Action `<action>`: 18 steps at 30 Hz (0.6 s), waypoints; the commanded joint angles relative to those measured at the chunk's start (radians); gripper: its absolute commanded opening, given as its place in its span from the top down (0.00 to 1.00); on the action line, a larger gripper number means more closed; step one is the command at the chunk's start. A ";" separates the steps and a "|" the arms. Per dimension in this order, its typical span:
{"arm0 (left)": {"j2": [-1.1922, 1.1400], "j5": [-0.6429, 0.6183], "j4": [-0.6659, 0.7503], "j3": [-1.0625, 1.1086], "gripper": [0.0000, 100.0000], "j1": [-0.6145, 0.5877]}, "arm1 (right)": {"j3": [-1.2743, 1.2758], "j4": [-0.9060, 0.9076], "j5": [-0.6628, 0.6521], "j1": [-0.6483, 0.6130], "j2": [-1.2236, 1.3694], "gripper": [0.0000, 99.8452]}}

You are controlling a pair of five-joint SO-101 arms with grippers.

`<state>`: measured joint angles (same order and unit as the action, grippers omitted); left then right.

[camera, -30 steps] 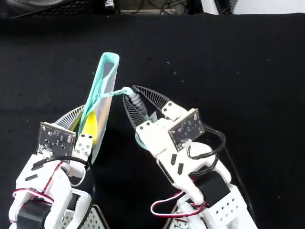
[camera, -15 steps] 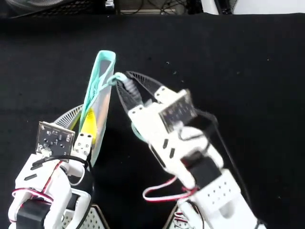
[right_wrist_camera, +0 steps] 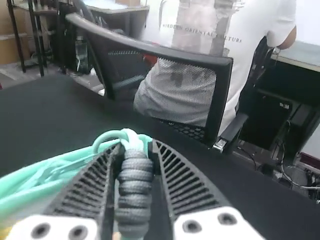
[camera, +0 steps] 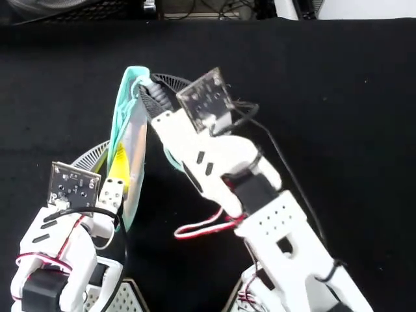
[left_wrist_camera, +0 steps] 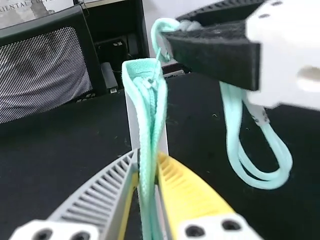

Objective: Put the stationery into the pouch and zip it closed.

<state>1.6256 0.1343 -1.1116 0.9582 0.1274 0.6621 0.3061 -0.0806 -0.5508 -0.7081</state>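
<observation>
Pinching the pouch (camera: 133, 140) stands the left claw (left_wrist_camera: 147, 165) (right claw (right_wrist_camera: 136, 145) clamps its grey cord (right_wrist_camera: 134, 185)).

Two white plastic grippers are showing: the left gripper (left_wrist_camera: 147, 167) and the right gripper (right_wrist_camera: 135, 150). Between them they are holding one mint-green fabric zip pouch (camera: 132, 140), which is carrying one grey braided cord pull (right_wrist_camera: 134, 185) and one mint-green cord loop (left_wrist_camera: 257, 155). One black table (camera: 325, 97) is lying underneath.
</observation>
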 commanded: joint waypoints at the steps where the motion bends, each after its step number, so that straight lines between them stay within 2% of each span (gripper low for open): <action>1: 0.002 0.002 -0.008 -0.005 0.97 -0.008 | -0.120 -0.032 0.005 0.080 0.045 0.99; 10: 0.002 0.002 -0.008 -0.005 0.97 -0.008 | -0.196 -0.048 0.008 0.213 0.156 0.99; 18: 0.002 0.002 -0.008 -0.005 0.97 -0.008 | -0.237 -0.048 0.006 0.221 0.231 0.99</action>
<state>1.6210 0.1343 -1.1086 0.9551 0.1258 0.5102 0.3061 -0.0806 -0.4971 -0.4948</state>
